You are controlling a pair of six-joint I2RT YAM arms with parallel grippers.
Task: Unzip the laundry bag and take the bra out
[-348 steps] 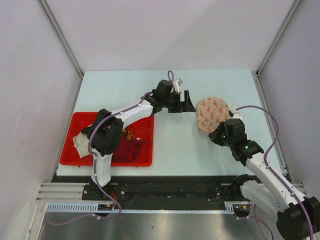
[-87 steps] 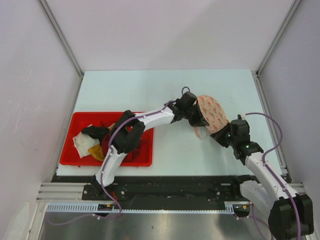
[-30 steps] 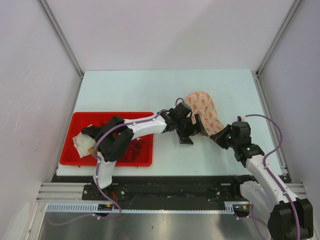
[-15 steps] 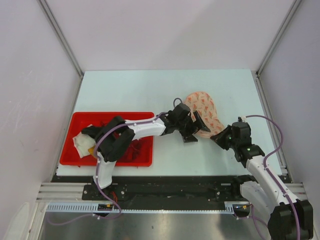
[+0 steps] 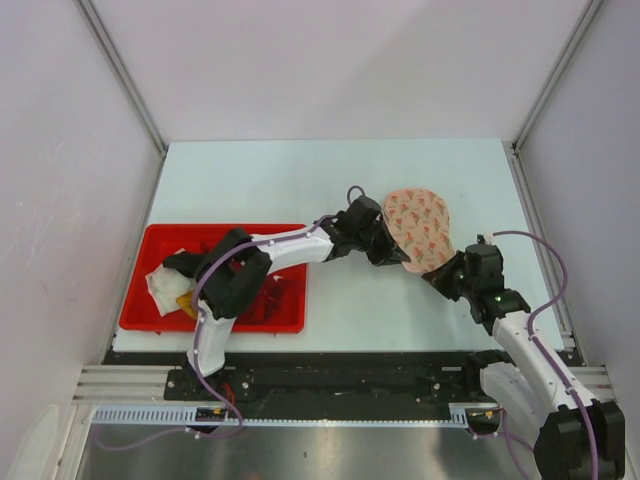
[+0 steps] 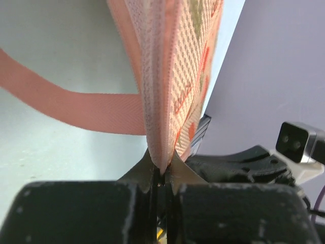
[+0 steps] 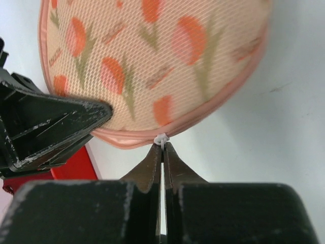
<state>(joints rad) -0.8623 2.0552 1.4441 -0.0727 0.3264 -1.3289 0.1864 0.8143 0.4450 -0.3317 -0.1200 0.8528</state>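
The laundry bag (image 5: 420, 226) is a round pink-beige pouch with orange print, right of the table's centre. My left gripper (image 5: 398, 254) is shut on its lower-left rim; in the left wrist view the jaws (image 6: 162, 172) pinch the bag's seamed edge (image 6: 170, 76), which stands on edge. A pink strap loop (image 6: 76, 108) hangs off the bag to the left. My right gripper (image 5: 438, 272) is shut on the small white zip pull (image 7: 161, 139) at the bag's near rim (image 7: 152, 61). The zip looks closed there. The bra is hidden.
A red tray (image 5: 160, 229) at the left holds a white cloth (image 5: 160, 288), a mustard-yellow garment (image 5: 186, 300) and a dark red garment (image 5: 270, 295). The left gripper's black finger (image 7: 51, 127) sits close beside the right gripper. Walls enclose the table on three sides.
My left gripper was open beside the bag and has now shut on the bag's rim. The bag has shifted slightly right and lies flatter. The right gripper has kept its hold.
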